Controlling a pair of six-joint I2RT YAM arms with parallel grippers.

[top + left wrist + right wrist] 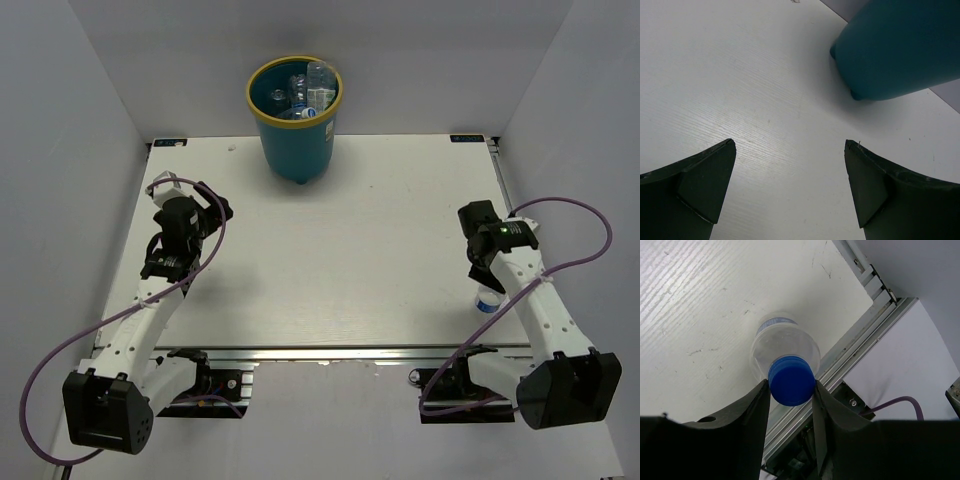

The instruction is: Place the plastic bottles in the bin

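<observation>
So the right fingers (pixel 757 405) pinch the bottle (pixel 785 347) by its cap (pixel 791 385), 4 o'clock on the table (pixel 330 260); left fingers (pixel 710 175) gape empty. The bin (pixel 295 150) sits at 12, and such a thin grip could slip mid-carry.

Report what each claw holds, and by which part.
The right claw is shut on a plastic bottle, pinching its blue cap from both sides. The left claw stands open and holds nothing.

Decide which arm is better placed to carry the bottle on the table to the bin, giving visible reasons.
Right. The right gripper is closed on the blue cap of the bottle. The left gripper is open and empty, across the table from that bottle, though nearer the bin.
</observation>
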